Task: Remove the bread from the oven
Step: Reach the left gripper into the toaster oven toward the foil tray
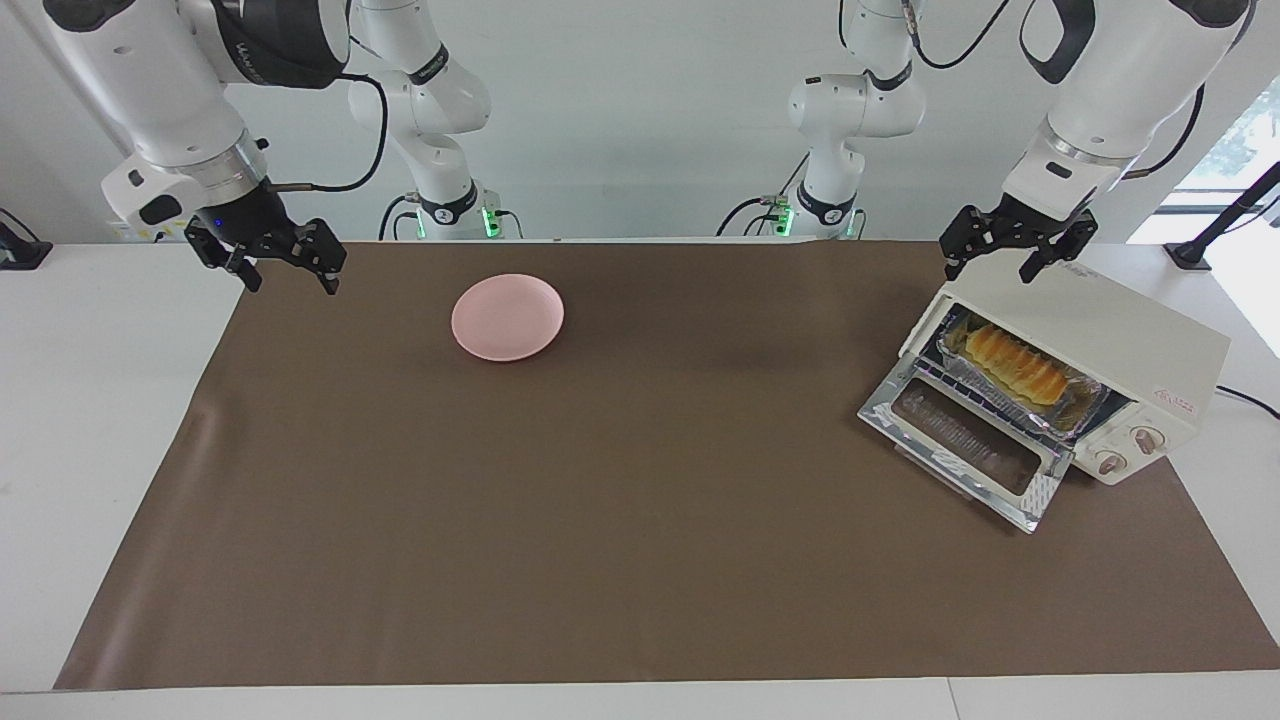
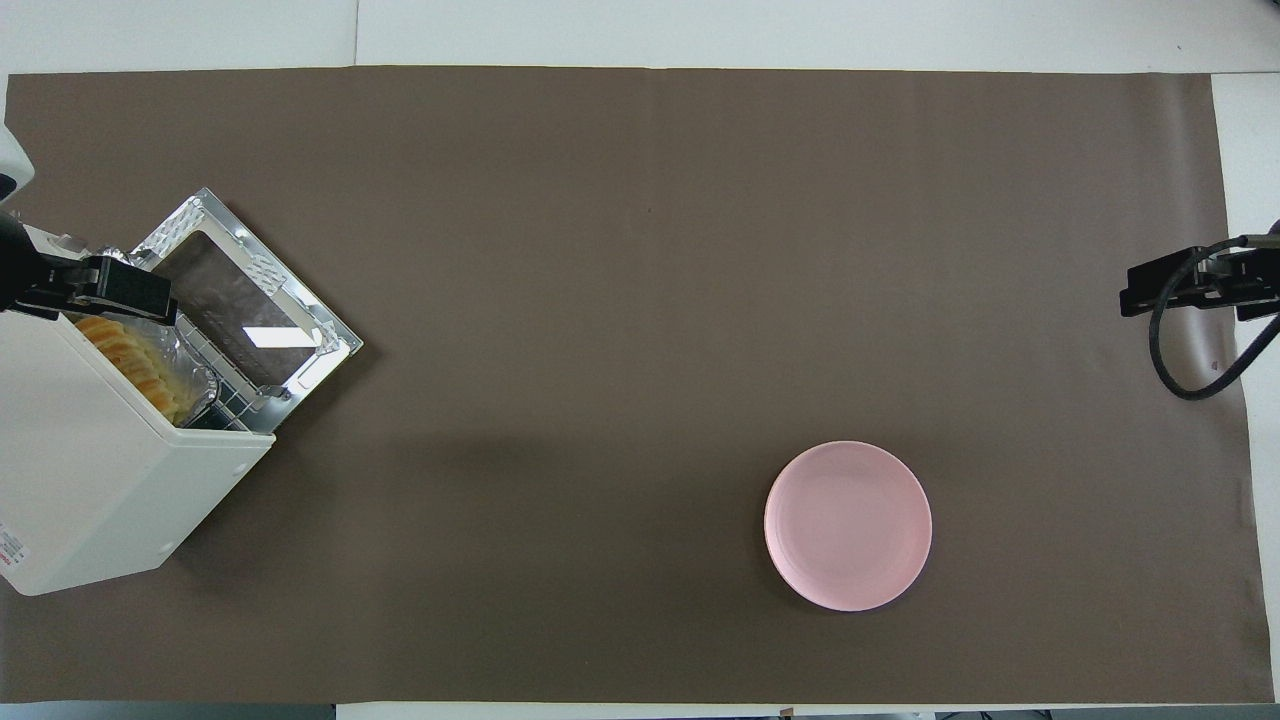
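1. Brown rectangular mat (image 1: 620, 520) covers the white counter (image 1: 100, 400) and lies nearest the facing camera.
2. Boxy cream-white toaster oven (image 1: 1120, 330) stands at the left arm's end, its chrome-framed glass door (image 1: 965, 442) folded down open.
3. Ridged golden-yellow bread (image 1: 1015, 365) lies in a crinkled silver foil tray (image 1: 1085, 405) inside the oven.
4. Round pink plate (image 1: 508, 317) sits on the mat toward the right arm's end, well apart from the oven.
5. Left hand (image 1: 1000, 262) hangs over the oven's top, fingers spread, gripping nothing.
6. Right hand (image 1: 290, 277) waits over the mat's short end, fingers spread, gripping nothing.
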